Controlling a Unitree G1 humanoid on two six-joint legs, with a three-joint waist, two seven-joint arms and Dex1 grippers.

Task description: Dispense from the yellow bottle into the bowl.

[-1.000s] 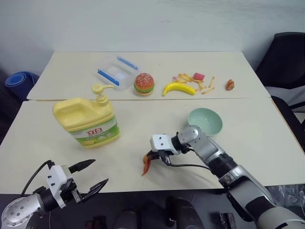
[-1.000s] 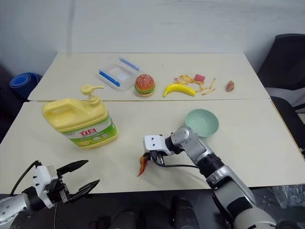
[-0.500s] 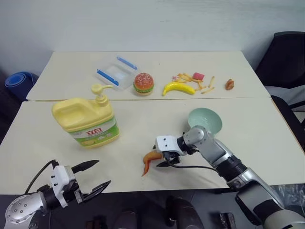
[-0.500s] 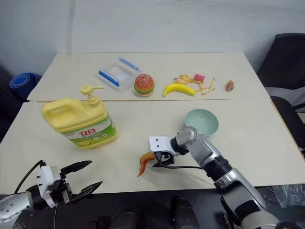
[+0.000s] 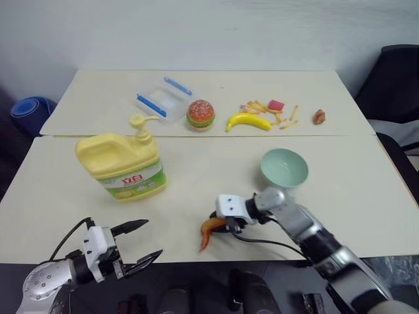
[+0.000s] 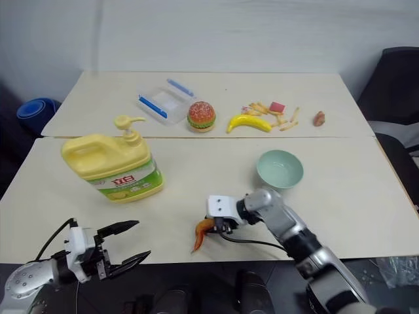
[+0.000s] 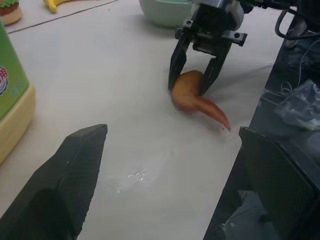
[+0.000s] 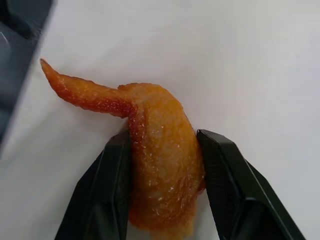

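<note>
At the left, near the front edge of the table [image 5: 366, 196], the left gripper [image 5: 141, 241] hangs with its two black fingers spread wide and nothing between them. A little farther back stands the yellow bottle [image 5: 124, 167], upright on the table, with its pump top pointing to the right. Behind it, on the back table, lie a clear box with blue clips [image 5: 159, 100] and a toy burger [image 5: 200, 114] just beside the box.

Near the middle of the front edge, an orange chicken wing [image 8: 150, 145] lies on the table. The right gripper [image 5: 220, 221] has its two fingers pressed on the fat end of the wing, one on each side, while the thin tip sticks out past them.

To the right of the wing sits the bowl [image 5: 283, 167], well apart from the bottle. Behind it lie a banana [image 5: 247, 121], some fries [image 5: 275, 111] and a small brown piece of food [image 5: 319, 116].
</note>
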